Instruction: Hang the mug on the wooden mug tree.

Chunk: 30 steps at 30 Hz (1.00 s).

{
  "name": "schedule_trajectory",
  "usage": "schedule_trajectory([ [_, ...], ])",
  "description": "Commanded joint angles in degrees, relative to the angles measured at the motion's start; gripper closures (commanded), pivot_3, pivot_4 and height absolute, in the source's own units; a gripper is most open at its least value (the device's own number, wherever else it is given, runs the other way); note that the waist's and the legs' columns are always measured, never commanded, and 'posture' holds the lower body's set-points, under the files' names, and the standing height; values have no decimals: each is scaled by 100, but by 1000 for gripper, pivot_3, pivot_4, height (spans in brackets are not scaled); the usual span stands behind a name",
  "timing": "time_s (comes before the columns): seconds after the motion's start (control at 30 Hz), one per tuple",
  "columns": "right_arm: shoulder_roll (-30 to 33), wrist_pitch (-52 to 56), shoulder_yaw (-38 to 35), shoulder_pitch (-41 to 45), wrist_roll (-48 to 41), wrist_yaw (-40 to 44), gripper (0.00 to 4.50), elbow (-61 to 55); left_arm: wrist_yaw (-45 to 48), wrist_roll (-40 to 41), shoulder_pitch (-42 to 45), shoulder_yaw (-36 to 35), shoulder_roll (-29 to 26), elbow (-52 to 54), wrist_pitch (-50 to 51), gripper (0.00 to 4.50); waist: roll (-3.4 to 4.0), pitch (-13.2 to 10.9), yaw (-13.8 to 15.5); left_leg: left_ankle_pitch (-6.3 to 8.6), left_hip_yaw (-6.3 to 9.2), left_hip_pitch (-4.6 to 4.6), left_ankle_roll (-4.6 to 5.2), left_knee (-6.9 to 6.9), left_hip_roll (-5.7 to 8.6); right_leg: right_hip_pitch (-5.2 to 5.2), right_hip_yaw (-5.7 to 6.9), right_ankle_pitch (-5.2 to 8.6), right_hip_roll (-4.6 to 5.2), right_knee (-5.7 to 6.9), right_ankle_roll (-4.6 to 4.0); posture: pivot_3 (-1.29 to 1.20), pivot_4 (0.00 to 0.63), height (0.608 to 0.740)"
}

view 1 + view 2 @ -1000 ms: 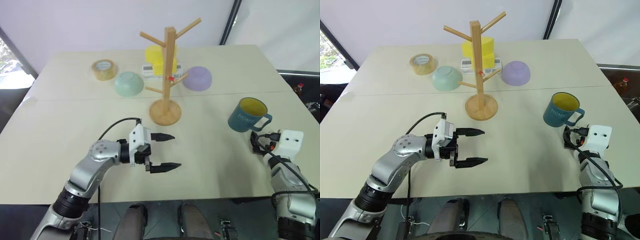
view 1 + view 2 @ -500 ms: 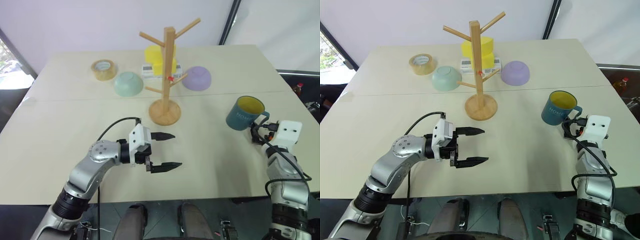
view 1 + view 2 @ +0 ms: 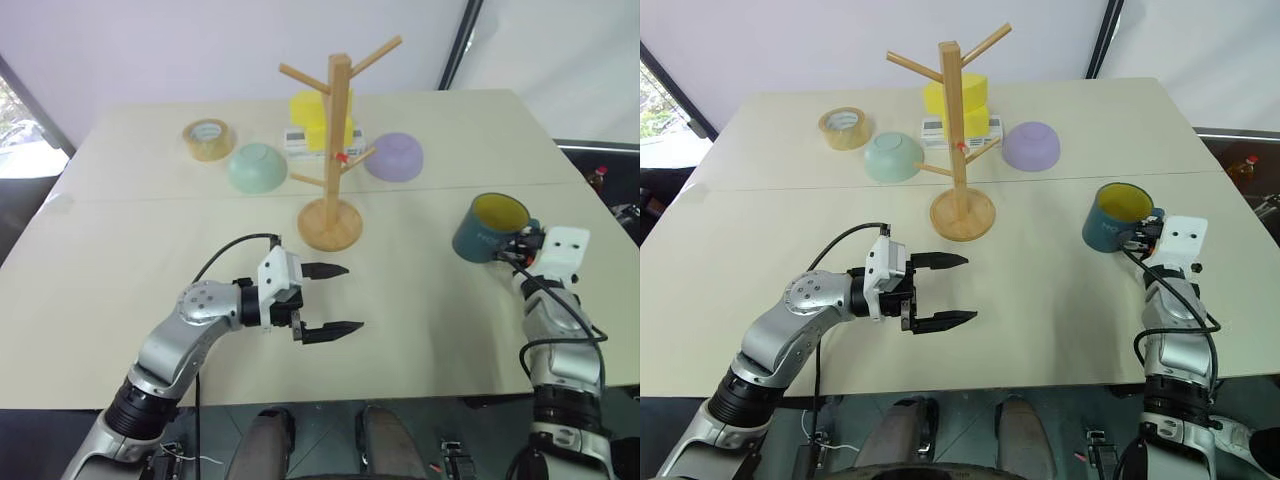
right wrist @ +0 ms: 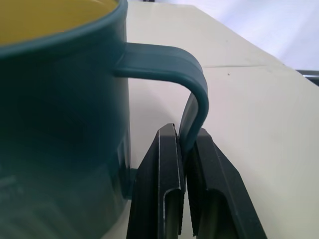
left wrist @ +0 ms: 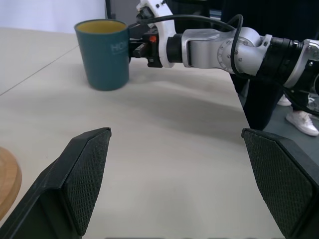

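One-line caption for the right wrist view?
Right gripper pinches the handle of the teal mug above the table.

left gripper (image 5: 177,181): fingers (image 5: 84,174) wide apart, nothing between | mug (image 5: 103,54): teal, yellow inside, upright on bench (image 5: 169,144) | right gripper (image 5: 137,48): clamped on mug handle side, white-and-grey arm reaching in level | wooden mug tree (image 5: 7,181): round base edge beside near finger

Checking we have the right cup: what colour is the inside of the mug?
Yellow inside the teal-blue mug; the left eye view shows it best.
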<state>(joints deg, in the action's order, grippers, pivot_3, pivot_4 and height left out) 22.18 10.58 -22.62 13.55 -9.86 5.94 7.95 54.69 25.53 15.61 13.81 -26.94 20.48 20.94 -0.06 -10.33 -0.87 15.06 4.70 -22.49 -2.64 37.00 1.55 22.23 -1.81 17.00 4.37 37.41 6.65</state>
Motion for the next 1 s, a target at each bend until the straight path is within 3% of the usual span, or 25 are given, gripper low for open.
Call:
schedule_trajectory([
  [0.03, 213, -106, 51, -81, 119, 85, 4476, -407, -62, 30, -35, -184, -30, 148, -92, 0, 0, 0, -3, 0, 0, 0, 0, 0, 0, 0, 0, 0, 0, 0, 0, 0, 150, 740],
  [0.27, 1465, 264, 1180, -562, 284, 1816, 4476, -2321, -263, -109, 10, -873, -227, -518, -382, 0, 14, -7, -52, 0, -1, 1, 0, 1, 1, 4, 0, 0, -9, 2, 0, 0, 150, 740],
  [0.5, 2085, 1902, 2320, 766, -283, 2940, 4476, -4046, -89, -268, -27, -1227, -557, -1114, -868, 0, 10, -13, -7, 0, 12, 2, 0, 6, -35, 5, -1, -10, -52, 0, -20, 0, 150, 740],
  [0.73, 2149, 3063, 3179, 2452, -10, 3181, 4476, -3926, -55, -22, -108, -1399, -532, -870, -861, 0, 6, -15, 18, 0, 8, -16, -1, 3, -29, 18, 1, -12, -26, -13, -21, 0, 150, 740],
  [1.0, 2271, 3758, 3403, 3145, 55, 3430, 4476, -3768, -51, 393, -177, -1514, -577, -356, -472, 0, 5, -14, 14, -1, 14, -85, -2, 6, -23, 78, 16, -15, -17, -15, -15, 0, 150, 740],
])
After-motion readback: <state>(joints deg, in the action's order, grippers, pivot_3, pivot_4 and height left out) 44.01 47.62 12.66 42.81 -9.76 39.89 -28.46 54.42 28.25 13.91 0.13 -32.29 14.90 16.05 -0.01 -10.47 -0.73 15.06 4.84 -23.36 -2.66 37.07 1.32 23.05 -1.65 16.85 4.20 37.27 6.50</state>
